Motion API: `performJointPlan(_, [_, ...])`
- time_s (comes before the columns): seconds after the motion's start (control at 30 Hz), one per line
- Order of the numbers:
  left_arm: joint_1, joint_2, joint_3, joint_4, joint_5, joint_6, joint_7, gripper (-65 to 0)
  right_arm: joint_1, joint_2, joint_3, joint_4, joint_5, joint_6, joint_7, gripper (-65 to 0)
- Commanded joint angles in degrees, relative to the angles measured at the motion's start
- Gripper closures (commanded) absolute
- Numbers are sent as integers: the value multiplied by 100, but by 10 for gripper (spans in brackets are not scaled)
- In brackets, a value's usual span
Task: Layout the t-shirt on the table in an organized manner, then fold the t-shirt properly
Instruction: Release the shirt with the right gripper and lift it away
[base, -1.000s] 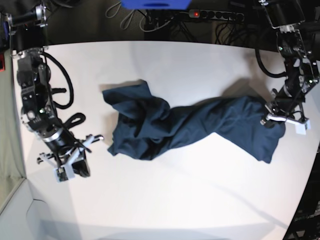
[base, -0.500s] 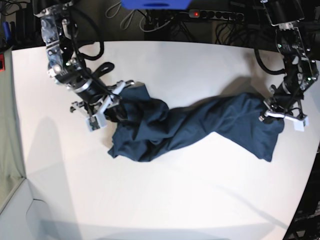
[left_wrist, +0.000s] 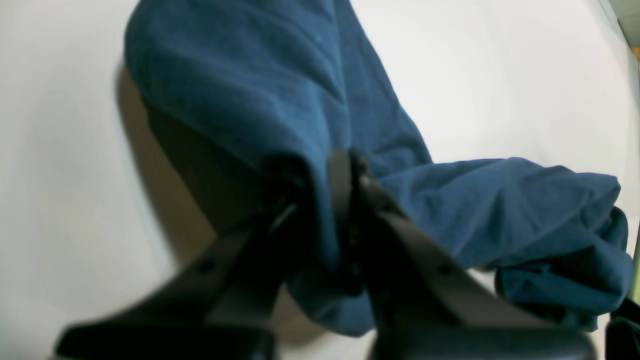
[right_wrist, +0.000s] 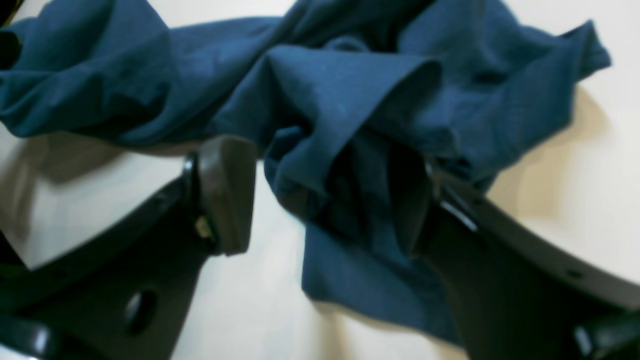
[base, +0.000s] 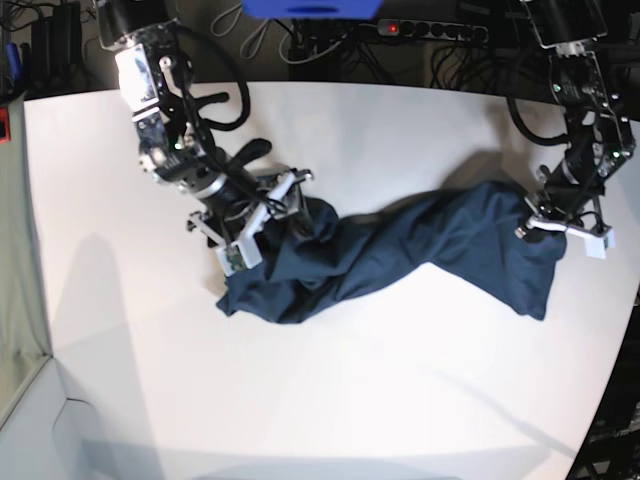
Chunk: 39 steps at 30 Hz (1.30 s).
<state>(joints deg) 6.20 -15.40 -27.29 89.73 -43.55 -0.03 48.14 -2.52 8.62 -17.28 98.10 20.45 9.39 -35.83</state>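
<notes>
White and matte, the surface (base: 350, 400) fills most of the base view, its far edge curving against a dark background where a power strip (base: 420, 30) with a red lit switch and loose cables lie beside a blue object (base: 310, 8).

One garment is present: the t-shirt (base: 400, 250), dark navy, lying in a twisted, rumpled band across the middle of the surface, bunched at both ends.

Two arms work over it, one tool each. The left tool (left_wrist: 340, 200) sits at the shirt's end on the base view's right, its jaws clenched on a fold of the cloth, which rises into the pinch above the surface. The right tool (right_wrist: 330, 200) is at the opposite, bunched end, its jaws spread wide and released, with a hanging lump of cloth between the two fingers (right_wrist: 225, 195) and the white surface showing below.
</notes>
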Motion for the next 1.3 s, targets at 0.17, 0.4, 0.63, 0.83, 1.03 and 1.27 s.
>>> performJointPlan(0.17, [9, -91, -27, 24, -71, -27, -106, -2, 310, -172, 9, -259, 70, 41, 150, -269])
performJointPlan(0.4, [-53, -144, -36, -424, -71, -27, -115, -2, 187, -304, -193, -65, 52, 41, 150, -4])
performJointPlan(0.63, [-255, -152, -36, -433, -71, -27, -124, -2, -649, 4, -193, 1447, 61, 41, 150, 0])
performJointPlan(0.83, [-650, -363, -36, -433, -71, -27, -124, -2, -1457, 347, -202, 1807, 70, 41, 186, 0])
performJointPlan(1.03, [-1231, -750, -36, -441, -63, -27, -115, -2, -1932, 795, -88, 1816, 78, 41, 221, 0])
performJointPlan(1.27, [-1855, -979, -36, -951, -98, -27, -80, -2, -1976, 971, 704, 1816, 78, 50, 203, 0])
